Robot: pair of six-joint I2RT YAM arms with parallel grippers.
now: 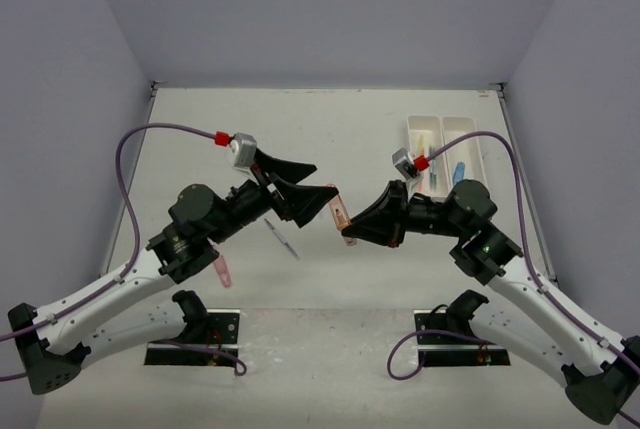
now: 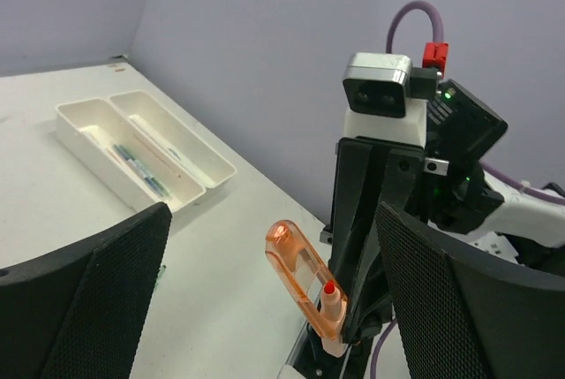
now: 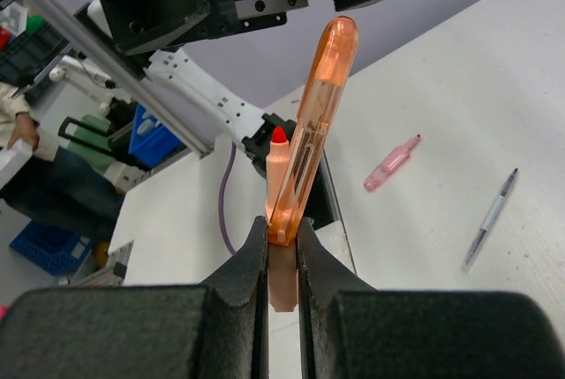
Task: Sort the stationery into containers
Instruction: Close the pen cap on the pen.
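The step in hand, as we judge it, is handing the orange marker (image 3: 305,145) from the right gripper to the left one. To do it well we should keep the right gripper (image 3: 282,229) steady until the left gripper (image 1: 315,186) has closed, since the marker stands tall and is pinched only at its lower end, so a knock could lever it loose. Which tray suits it we cannot tell. The right fingers (image 3: 243,282) are closed tight on the marker's base. The left fingers (image 2: 88,299) stand wide apart on either side of it, touching nothing. A pink marker (image 3: 391,163) and a thin pen (image 3: 490,220) lie on the worktop (image 1: 330,129), unsorted.
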